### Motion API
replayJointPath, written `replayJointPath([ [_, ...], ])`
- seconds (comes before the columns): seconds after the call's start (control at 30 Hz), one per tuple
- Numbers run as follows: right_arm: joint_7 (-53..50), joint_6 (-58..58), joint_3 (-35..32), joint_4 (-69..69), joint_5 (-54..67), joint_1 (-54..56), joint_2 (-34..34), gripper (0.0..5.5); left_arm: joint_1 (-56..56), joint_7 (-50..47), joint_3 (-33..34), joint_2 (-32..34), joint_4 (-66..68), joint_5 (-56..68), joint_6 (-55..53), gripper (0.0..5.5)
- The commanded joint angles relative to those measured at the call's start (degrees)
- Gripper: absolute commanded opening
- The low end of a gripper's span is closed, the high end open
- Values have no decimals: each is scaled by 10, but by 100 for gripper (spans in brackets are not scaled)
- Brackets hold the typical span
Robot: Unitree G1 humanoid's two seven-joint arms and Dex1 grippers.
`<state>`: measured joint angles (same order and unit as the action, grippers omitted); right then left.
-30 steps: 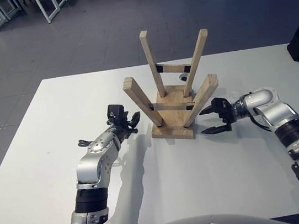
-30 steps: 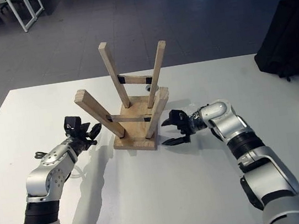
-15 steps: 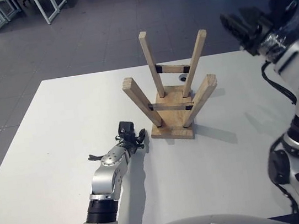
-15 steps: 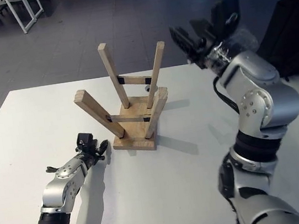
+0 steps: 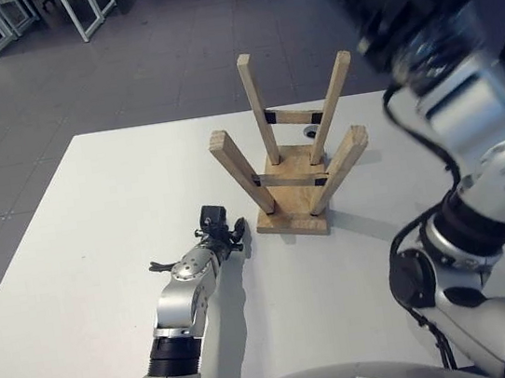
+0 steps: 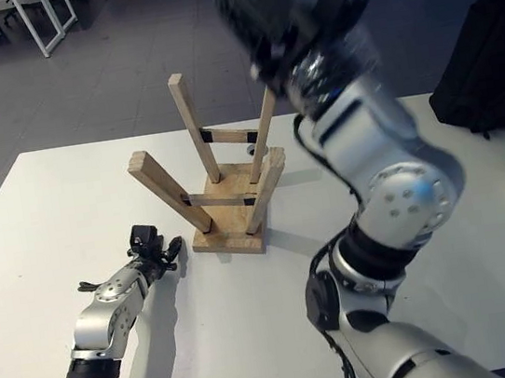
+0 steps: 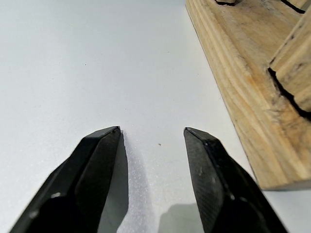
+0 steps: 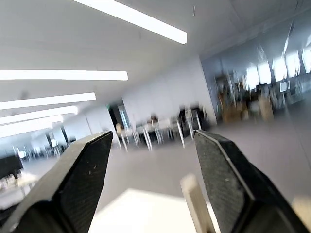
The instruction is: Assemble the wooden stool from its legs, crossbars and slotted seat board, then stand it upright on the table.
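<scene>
From the left eye, the stool stood upside down on the white counter, with its seat board flat on the top. Its legs pointed up and the crossbars were fixed between them. My left hand lay low on the counter just beside the board's near left corner, not gripping it. My right arm was high above the stool, well clear of it.

The right eye gave the same layout.

From my left wrist, my fingers were parted with only bare counter between them. The board's edge ran close alongside, apart from the tips.

From my right wrist, my right hand was spread wide and held nothing. Ceiling lights showed beyond it.
</scene>
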<state>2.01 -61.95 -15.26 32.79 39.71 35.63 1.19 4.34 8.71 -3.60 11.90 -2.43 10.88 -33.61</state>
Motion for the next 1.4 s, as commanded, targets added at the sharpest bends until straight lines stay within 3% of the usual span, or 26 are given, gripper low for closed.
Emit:
replayJointPath([
  [0.03, 26, 65, 136, -24, -80, -171, -32, 305, 6, 9, 2, 2, 20, -6, -19, 242],
  [0.13, 18, 95, 139, -26, -79, -156, -23, 305, 9, 8, 6, 1, 22, -8, -19, 242],
  [0.33, -46, 71, 13, -14, 38, -1, -9, 305, -8, 0, 7, -10, 12, -9, -20, 242],
  [0.43, -20, 89, -11, -25, 8, 14, -101, 305, -27, -3, 13, -15, 1, -8, -21, 242],
  [0.53, 60, 156, 69, -51, -111, -71, -234, 305, -36, -2, 19, -16, -8, -7, -24, 242],
  [0.63, 103, 226, 128, -94, -198, -165, -291, 305, -37, -5, 23, -18, -13, -9, -21, 242],
  [0.77, 111, 259, 184, -99, -239, -209, -267, 305, -28, 2, 23, -15, -12, -9, -21, 242],
  [0.87, 111, 233, 257, -46, -224, -175, -196, 305, -29, 2, 37, -6, -7, -9, -20, 242],
  [0.97, 100, 177, 289, 32, -170, -145, -124, 305, -10, 3, 61, 11, 9, -10, -15, 242],
  [1.3, 140, 132, 240, 41, -111, -141, -135, 305, 32, 44, 136, 65, 24, 15, 17, 242],
  [1.4, 175, 90, 212, 63, -9, -139, -125, 305, 33, 141, 139, 104, -31, 63, 29, 242],
])
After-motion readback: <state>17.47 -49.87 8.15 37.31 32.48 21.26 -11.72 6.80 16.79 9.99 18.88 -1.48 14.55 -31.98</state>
